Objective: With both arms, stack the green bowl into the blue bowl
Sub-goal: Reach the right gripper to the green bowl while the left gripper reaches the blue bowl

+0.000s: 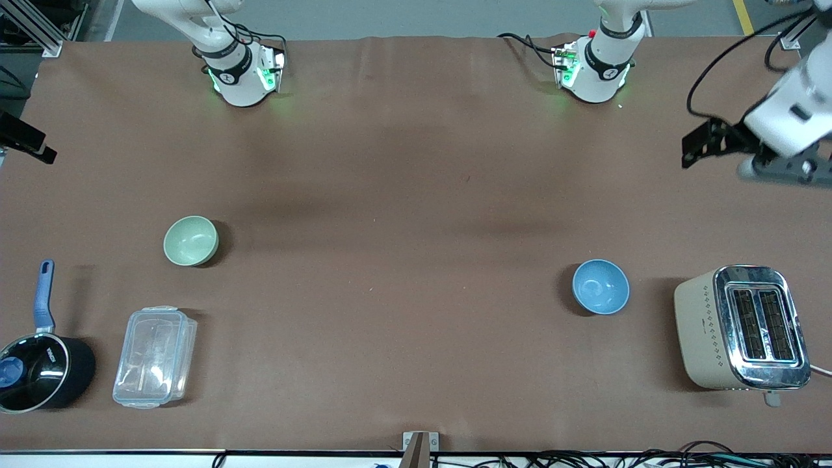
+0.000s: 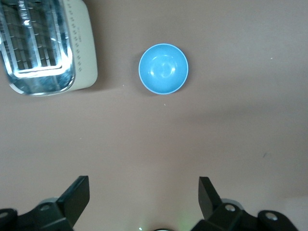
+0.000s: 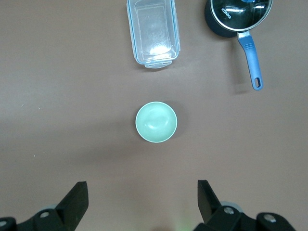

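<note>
- The green bowl [image 1: 190, 240] sits upright and empty on the brown table [image 1: 403, 260], toward the right arm's end.
- The blue bowl [image 1: 600, 286] sits upright and empty too, toward the left arm's end, well apart from the green one and a little nearer the front camera.
- Beside the blue bowl, toward the table's edge, stands a cream toaster [image 1: 741, 328] with a chrome top, slots facing up; bowl and toaster are near but not touching.
- Nearer the front camera than the green bowl lies a clear lidded box [image 1: 155, 357], and beside that a black saucepan [image 1: 39, 370] with a blue handle [image 1: 45, 294] pointing toward the robots.
- The left gripper [image 2: 144, 202] hangs high over bare table at the left arm's end, fingers [image 2: 77, 195] spread wide and holding nothing; its wrist view looks down on the blue bowl [image 2: 163, 68] and the toaster [image 2: 45, 45].
- The right gripper [image 3: 142, 202] is up in the air as well, fingers [image 3: 76, 198] wide apart and empty; the green bowl [image 3: 156, 122] lies in its wrist view, with the box [image 3: 153, 32] and saucepan [image 3: 237, 17] in the same view.
- In the front view only a dark corner at the edge of the right arm's side shows, too little to say more.
- Neither bowl is touched; the two stand separate on the table.
</note>
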`<state>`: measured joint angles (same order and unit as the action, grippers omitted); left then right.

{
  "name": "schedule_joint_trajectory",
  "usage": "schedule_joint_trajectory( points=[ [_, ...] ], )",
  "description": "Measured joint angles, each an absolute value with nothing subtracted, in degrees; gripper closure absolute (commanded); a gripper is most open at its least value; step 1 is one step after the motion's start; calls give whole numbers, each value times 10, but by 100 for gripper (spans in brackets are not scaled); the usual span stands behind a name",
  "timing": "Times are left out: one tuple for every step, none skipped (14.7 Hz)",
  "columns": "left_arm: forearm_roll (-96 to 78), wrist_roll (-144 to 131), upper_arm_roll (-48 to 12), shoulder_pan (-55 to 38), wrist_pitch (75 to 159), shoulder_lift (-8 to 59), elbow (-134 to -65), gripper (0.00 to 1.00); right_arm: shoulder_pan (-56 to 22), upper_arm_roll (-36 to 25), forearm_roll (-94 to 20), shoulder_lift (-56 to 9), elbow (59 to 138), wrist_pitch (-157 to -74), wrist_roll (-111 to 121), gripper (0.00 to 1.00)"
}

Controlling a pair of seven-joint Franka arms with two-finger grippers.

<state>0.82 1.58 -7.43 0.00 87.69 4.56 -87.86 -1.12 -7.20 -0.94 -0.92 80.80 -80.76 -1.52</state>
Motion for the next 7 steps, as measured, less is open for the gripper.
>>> schedule_joint_trajectory(
  points=[
    [8, 16, -74, 1, 903, 86, -868, 0, -11, -72, -9, -9, 808, -808, -15, 0],
    [8, 16, -74, 2, 941, 126, -863, 0, -11, -72, -9, -9, 808, -808, -15, 0],
    [8, 16, -73, 4, 978, 163, -863, 0, -11, -72, -9, -10, 809, -807, -15, 0],
    [8, 16, -72, 6, 1008, 197, -863, 0, -10, -72, -9, -10, 813, -805, -12, 0],
    [10, 16, -71, 9, 1030, 225, -864, 0, -9, -72, -9, -10, 825, -808, -7, 0],
    [12, 16, -71, 11, 1048, 249, -865, 0, -8, -73, -9, -12, 851, -828, -3, 0],
    [14, 16, -71, 12, 1067, 270, -867, 0, -6, -73, -9, -14, 888, -866, 4, 0]
  ],
)
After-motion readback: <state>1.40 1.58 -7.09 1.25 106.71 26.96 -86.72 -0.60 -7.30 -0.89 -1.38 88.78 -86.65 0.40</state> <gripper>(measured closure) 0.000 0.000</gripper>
